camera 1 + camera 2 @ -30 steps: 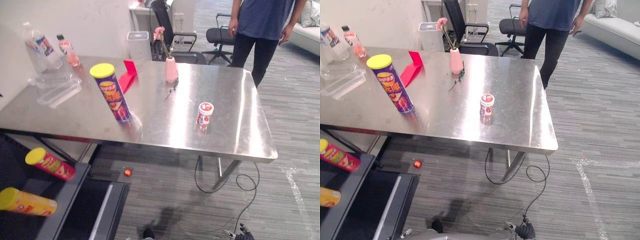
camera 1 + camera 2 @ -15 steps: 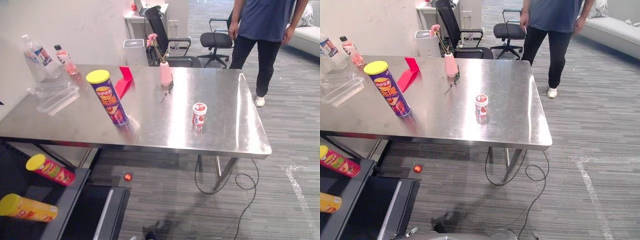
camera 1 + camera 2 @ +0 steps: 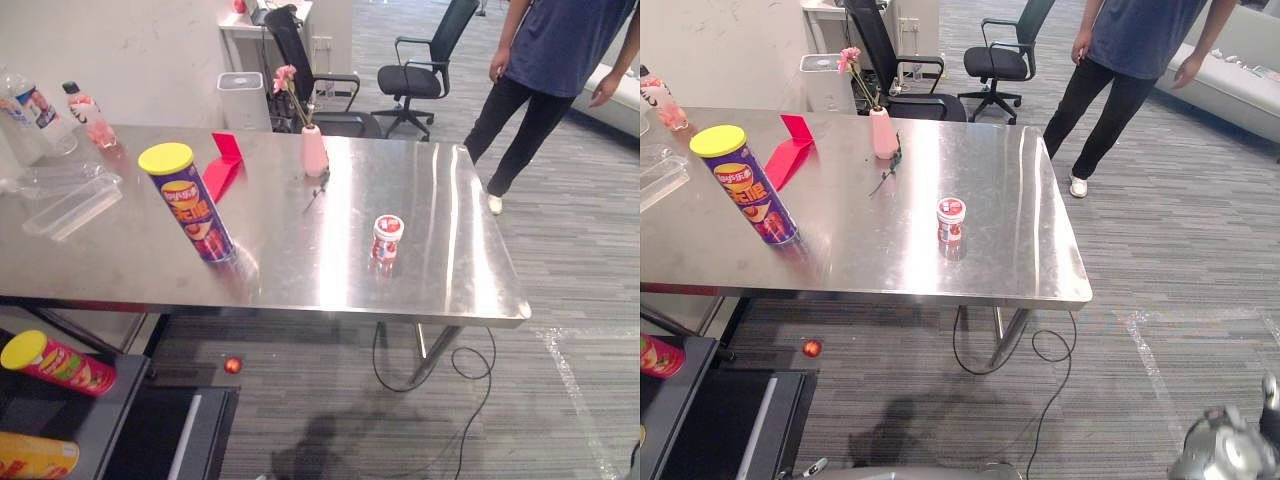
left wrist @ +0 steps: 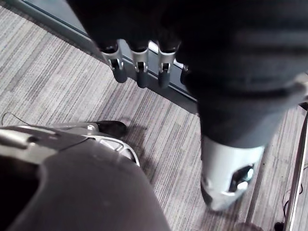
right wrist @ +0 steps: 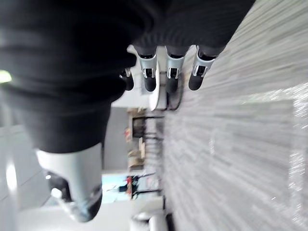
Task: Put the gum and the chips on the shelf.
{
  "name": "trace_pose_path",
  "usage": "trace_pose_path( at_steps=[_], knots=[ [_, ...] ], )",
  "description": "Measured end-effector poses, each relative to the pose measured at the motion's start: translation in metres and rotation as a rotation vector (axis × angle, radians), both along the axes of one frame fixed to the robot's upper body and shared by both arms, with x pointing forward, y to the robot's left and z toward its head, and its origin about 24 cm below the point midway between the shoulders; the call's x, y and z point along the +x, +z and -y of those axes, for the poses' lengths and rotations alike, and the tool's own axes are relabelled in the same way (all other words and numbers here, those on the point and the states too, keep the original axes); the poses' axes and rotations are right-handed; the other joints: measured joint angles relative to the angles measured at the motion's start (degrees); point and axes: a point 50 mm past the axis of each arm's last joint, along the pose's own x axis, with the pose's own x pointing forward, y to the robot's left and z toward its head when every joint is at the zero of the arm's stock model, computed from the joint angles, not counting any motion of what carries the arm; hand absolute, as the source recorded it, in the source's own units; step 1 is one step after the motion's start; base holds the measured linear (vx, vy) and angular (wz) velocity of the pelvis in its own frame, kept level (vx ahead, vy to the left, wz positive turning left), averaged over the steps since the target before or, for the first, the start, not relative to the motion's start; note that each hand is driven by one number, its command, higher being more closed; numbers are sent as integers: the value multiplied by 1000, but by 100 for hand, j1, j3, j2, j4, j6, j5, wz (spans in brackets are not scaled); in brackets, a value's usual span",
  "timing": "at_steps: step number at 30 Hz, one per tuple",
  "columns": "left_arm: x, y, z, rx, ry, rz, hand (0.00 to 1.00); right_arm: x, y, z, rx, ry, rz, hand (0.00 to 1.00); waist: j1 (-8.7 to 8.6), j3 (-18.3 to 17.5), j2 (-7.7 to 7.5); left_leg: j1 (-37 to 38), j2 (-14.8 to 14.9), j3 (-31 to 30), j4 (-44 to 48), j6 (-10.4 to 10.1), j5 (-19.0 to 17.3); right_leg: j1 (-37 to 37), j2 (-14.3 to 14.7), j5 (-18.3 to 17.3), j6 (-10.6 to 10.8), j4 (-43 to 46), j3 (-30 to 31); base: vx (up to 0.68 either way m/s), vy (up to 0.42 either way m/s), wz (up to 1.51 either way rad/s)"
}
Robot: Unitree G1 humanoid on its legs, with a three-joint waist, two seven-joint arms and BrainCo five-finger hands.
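A purple chips can (image 3: 187, 203) with a yellow lid stands upright on the left half of the steel table (image 3: 450, 290). The gum (image 3: 385, 238), a small red-and-white tub, stands alone near the table's middle right. At the lower left is a dark shelf (image 3: 120, 395) where two more chips cans stand: a red one (image 3: 60, 362) and a yellow one (image 3: 35, 455). My left hand (image 4: 140, 70) hangs over the grey carpet with relaxed fingers and nothing in it. My right hand (image 5: 171, 72) also hangs free over the carpet, open and empty.
A person (image 3: 545, 80) in a blue top walks by the table's far right corner. A pink vase (image 3: 313, 150), a red folded card (image 3: 225, 165), bottles (image 3: 85, 105) and a clear tray (image 3: 70, 195) stand on the table. A red ball (image 3: 232, 365) lies under it; office chairs (image 3: 425, 70) stand behind.
The camera has shifted, so the whole scene sits further left and lower. The person has stepped to the right. The chips can and the gum have kept their places on the table.
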Motion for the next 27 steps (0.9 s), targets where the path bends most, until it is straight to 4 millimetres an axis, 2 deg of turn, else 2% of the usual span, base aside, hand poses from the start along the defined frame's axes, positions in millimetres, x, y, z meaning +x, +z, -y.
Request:
trace_pose_path(
  at_steps=[4, 5, 6, 8, 11, 15, 18, 20, 23, 27],
  knots=[
    [2, 2, 1, 10, -40, 8, 0, 42, 46, -11, -265, 212, -24, 0, -5, -11, 16, -1, 5, 1, 8, 0, 0, -27, 6, 21, -16, 21, -1, 61, 1, -4],
    [1, 1, 2, 5, -44, 0, 0, 56, 61, -21, -357, 311, -15, 0, -5, -31, 53, -3, 26, 4, 9, 1, 1, -50, 29, 89, -52, 19, -3, 39, -2, -9],
    [-1, 1, 3, 3, -46, -5, 0, 62, 68, -27, -395, 365, -6, 0, -5, -47, 80, -4, 45, 7, 9, 1, 1, -68, 48, 136, -62, 19, -3, 49, -7, -15],
    [-3, 0, 5, 1, -62, -12, 0, 86, 91, -55, -536, 593, 20, 0, -10, -76, 129, 1, 102, 7, 10, 1, 1, -83, 100, 301, -89, 19, -23, 38, -7, -10],
    [0, 2, 5, 18, -99, -5, 0, 102, 107, -85, -635, 844, 52, 0, 3, -80, 119, 4, 140, 5, 11, 1, 1, -105, 136, 458, -67, 24, -60, 0, 0, 0],
    [-1, 2, 5, 23, -100, -5, 0, 112, 110, -120, -696, 1125, 62, 0, 19, -109, 76, -33, 139, 0, 11, 4, 0, -166, 133, 497, -43, 23, -104, -30, -13, -3],
    [-1, 1, 5, 26, -98, -5, 0, 115, 109, -135, -718, 1268, 57, 0, 17, -115, 92, -35, 139, -14, 8, 6, 2, -177, 134, 491, -36, 12, -155, -71, -40, -6],
    [-2, 1, 5, 27, -97, -3, 0, 116, 106, -141, -718, 1320, 48, 0, 24, -116, 95, -48, 134, -42, 7, 14, 8, -198, 133, 477, -19, 7, -171, -93, -35, -5],
    [-4, 0, 5, 26, -95, -12, 0, 118, 104, -153, -721, 1390, 51, 0, 25, -156, 64, -154, 65, -147, -29, 35, 68, -272, 61, 278, 147, 9, -256, -122, -52, 5],
    [-10, -2, 11, 9, -92, -37, 0, 120, 102, -159, -738, 1457, 15, 0, 41, -239, 230, -231, 81, -319, -32, 51, 148, -261, 63, 203, 138, 64, -386, -67, -29, 18]
  ],
)
